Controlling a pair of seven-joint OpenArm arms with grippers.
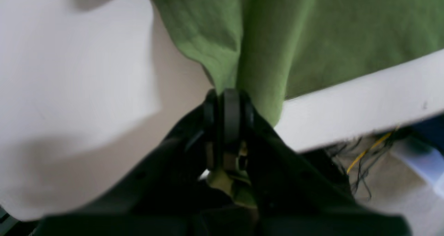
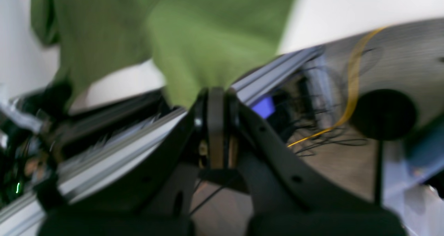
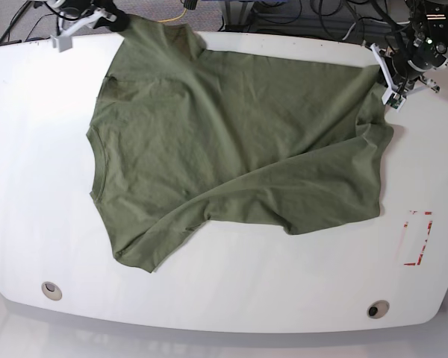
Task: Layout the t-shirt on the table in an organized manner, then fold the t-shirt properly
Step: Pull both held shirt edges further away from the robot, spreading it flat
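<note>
The olive-green t-shirt (image 3: 239, 142) lies spread across the white table (image 3: 284, 283), wrinkled, with its lower edge folded diagonally. My left gripper (image 3: 386, 72) is at the table's far right edge, shut on a pinch of the shirt. The left wrist view shows the cloth (image 1: 329, 38) hanging from the gripper (image 1: 229, 93) over the table (image 1: 69, 73). My right gripper (image 3: 123, 24) is at the far left corner, shut on the shirt. The right wrist view, which is blurred, shows the gripper (image 2: 215, 92) pinching the green cloth (image 2: 208, 34).
Two round grommet holes (image 3: 51, 289) (image 3: 377, 309) sit near the front edge. A red dashed rectangle (image 3: 418, 239) is at the right. Cables (image 3: 284, 11) lie beyond the far edge, and a yellow wire (image 2: 350, 83) hangs below the table.
</note>
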